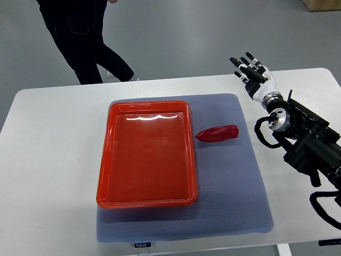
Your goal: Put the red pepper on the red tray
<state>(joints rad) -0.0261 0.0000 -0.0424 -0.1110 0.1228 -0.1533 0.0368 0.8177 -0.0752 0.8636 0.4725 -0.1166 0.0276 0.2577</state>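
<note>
One red pepper (217,133) lies on the grey mat (234,176), just beside the right rim of the one red tray (146,154), not touching it. One right hand (254,74) hovers over the white bench (48,160), well apart from the pepper, fingers (242,63) spread and holding nothing. A person (85,37) stands beyond.

One camera looks steeply down from the robot's side, taking in the whole table (48,160). It faces outward past the right hand (254,74) to floor beyond, probably from head height.
</note>
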